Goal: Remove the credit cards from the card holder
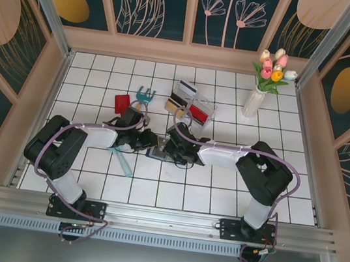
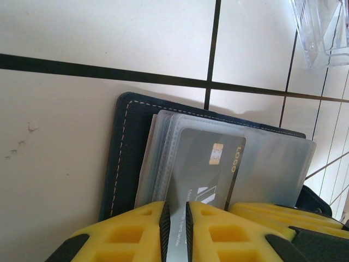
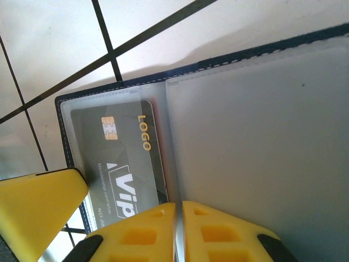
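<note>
The navy card holder (image 1: pixel 157 155) lies open on the tiles between both arms, its stitched cover (image 2: pixel 122 158) under frosted clear sleeves. A dark grey credit card (image 2: pixel 210 164) with a gold chip and "LOGO" sits in one sleeve, and a reddish edge shows behind it. My left gripper (image 2: pixel 175 210) is part open over that card's near end. The same card (image 3: pixel 117 158) appears in the right wrist view, with the left gripper's yellow finger (image 3: pixel 38 207) at its corner. My right gripper (image 3: pixel 179 210) is slightly open at the edge of a clear sleeve (image 3: pixel 262 136). A red card (image 1: pixel 121 103) lies flat on the tiles farther back left.
A clear plastic compartment box (image 1: pixel 192 104) holding cards stands just behind the arms. A white vase of tulips (image 1: pixel 255 100) is at the back right. A teal pronged object (image 1: pixel 144 93) and a pale blue strip (image 1: pixel 121 159) lie near the left arm.
</note>
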Controlling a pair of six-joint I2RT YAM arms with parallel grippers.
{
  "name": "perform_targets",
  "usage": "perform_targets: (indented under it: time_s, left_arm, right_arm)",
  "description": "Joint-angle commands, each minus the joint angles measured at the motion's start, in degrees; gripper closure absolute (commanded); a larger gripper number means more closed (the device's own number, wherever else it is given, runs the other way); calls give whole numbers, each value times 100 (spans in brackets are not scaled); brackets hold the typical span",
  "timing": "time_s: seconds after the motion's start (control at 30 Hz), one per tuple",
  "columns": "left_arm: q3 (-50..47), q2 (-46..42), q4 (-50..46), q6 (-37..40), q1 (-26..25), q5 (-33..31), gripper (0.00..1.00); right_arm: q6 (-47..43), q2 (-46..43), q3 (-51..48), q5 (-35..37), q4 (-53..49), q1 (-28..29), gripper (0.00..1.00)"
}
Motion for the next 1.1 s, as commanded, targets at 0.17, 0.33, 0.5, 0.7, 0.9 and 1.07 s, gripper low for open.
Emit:
perform_targets:
  time_s: [0.17, 0.33, 0.5, 0.7, 0.9, 1.07]
  left_arm:
    - [-189, 84, -208, 138, -33, -164, 79]
    - [-214, 137, -224, 175, -33, -163, 80]
    - [-259, 168, -211, 175, -33, -198, 80]
    - [-259, 172, -259, 171, -33, -301, 79]
    - [-259, 169, -279, 176, -33, -335, 79]
    - [-260, 161, -286, 175, -34, -338, 79]
  right_arm:
    - [-171, 121, -234, -496, 712, -79, 84]
    - [-155, 107, -338, -582, 925, -97, 83]
    - [-142, -110, -551, -471, 1122, -107, 83]
    - [-131, -342, -848, -432, 1417, -163, 84]
    - [-171, -384, -1084, -567, 1951, -176, 79]
    - [-148, -413, -1311, -639, 2359, -193, 79]
